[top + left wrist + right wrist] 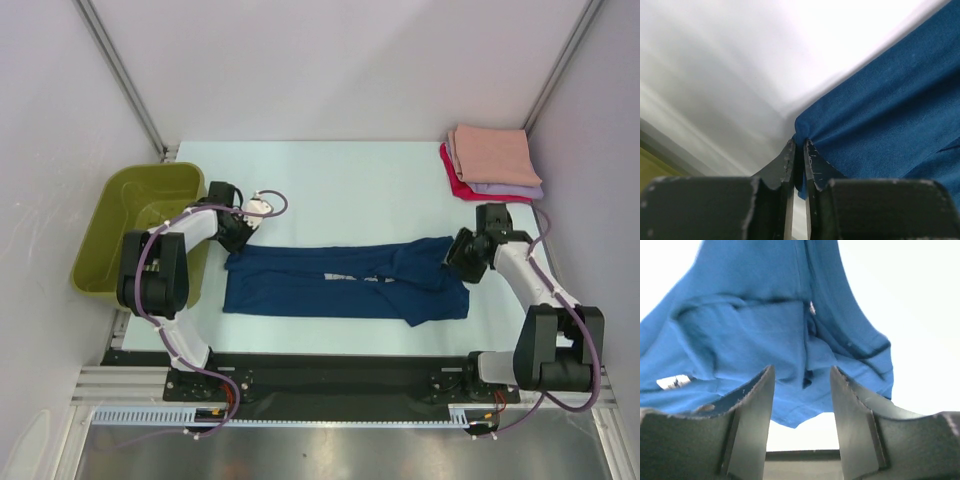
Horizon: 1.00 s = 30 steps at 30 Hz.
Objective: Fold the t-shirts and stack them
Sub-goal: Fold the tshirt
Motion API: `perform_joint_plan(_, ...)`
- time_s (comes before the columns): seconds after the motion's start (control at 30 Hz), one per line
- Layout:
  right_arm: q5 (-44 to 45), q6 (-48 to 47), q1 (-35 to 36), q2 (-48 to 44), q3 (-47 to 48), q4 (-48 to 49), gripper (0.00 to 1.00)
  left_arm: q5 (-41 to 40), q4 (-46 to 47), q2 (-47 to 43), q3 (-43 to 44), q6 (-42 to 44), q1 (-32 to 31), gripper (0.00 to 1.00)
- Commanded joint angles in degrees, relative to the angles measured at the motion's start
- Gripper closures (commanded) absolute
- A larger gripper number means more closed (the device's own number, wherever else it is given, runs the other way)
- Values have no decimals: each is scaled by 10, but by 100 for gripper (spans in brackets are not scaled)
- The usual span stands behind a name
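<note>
**Navy t-shirt (340, 285): one end held, the other not yet gripped**

It lies on the table (350, 190) as a long band stretched between the two sets of fingers. The left fingers (788, 165) are pinched narrow on a corner of the cloth. The right fingers (752, 400) stand wide apart, with the hem just ahead of them and nothing clamped.

Recommendation: seat the right fingers over the matching corner, catching all layers, then raise both ends level so the fold lands square. The folded stack (495, 160) sits beyond the right fingers.
</note>
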Motion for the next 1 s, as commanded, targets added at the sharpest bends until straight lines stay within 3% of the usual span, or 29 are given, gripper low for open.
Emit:
perform_joint_plan(0.0, 160, -10, 47, -42, 92, -35, 48, 3, -21, -15, -10, 6, 6, 85)
perform_joint_plan(0.1, 224, -3, 125, -34, 126, -47, 64, 1, -22, -15, -9, 6, 3, 84)
perform_joint_plan(0.13, 204, -1, 141, -18, 125, -31, 79, -1, -21, -16, -9, 5, 3, 84)
perform_joint_plan(0.23, 116, 23, 163, 38, 112, 8, 100, -2, -22, -18, -8, 6, 2, 84)
perform_joint_plan(0.63, 62, 46, 225, 253, 206, 65, 100, -15, -19, -28, -17, 13, 2, 84)
perform_joint_plan(0.8, 76, 48, 252, 319, 253, 62, 100, -24, -14, -28, -21, 17, 3, 85)
perform_joint_plan(0.97, 167, 33, 279, 357, 292, 15, 100, -23, -15, -24, -18, 18, 2, 85)
